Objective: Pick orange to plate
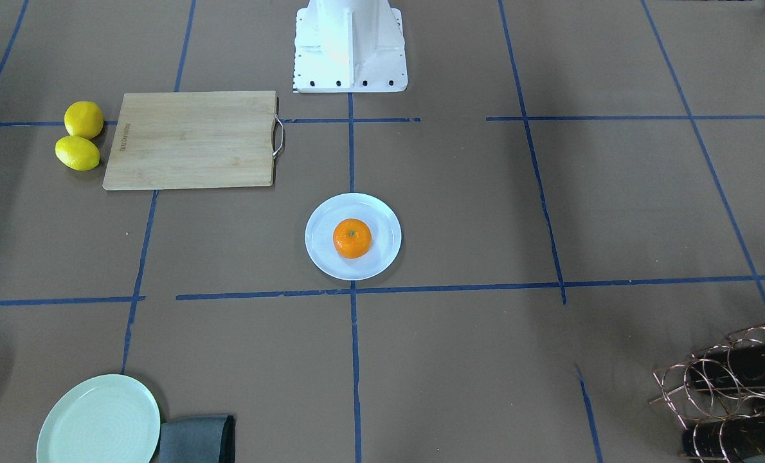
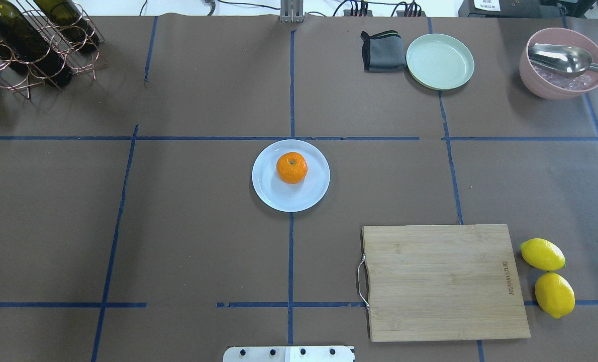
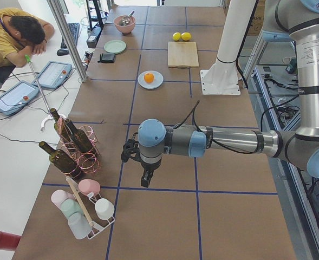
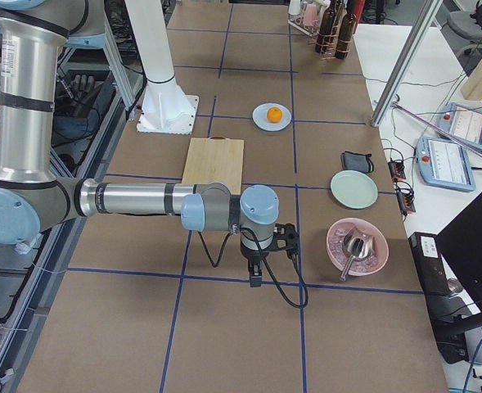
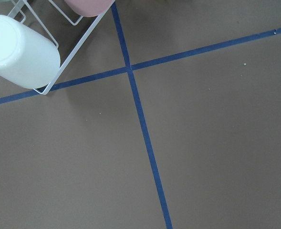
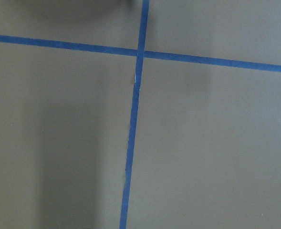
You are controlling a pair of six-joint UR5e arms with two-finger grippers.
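The orange [image 2: 292, 167] rests stem-up on the small white plate [image 2: 274, 200] in the middle of the table, also seen as orange [image 1: 352, 238] on plate [image 1: 319, 257]. Neither arm is near it. My left gripper [image 3: 144, 181] hangs over bare table beyond the wine rack, far from the plate [image 3: 157, 83]. My right gripper [image 4: 255, 278] hovers past the cutting board, beside the pink bowl. Both grippers show only in the side views, and both are open. The wrist views show only brown table, blue tape and, in the left one, part of the cup rack with cups.
A wooden cutting board [image 2: 442, 281] with two lemons [image 2: 547, 276] lies on my right. Pale green plate [image 2: 439, 61], grey cloth [image 2: 382, 50] and pink bowl with a spoon [image 2: 560, 65] sit far right. A bottle rack [image 2: 32, 42] stands far left, a cup rack [image 3: 83, 208] beyond it.
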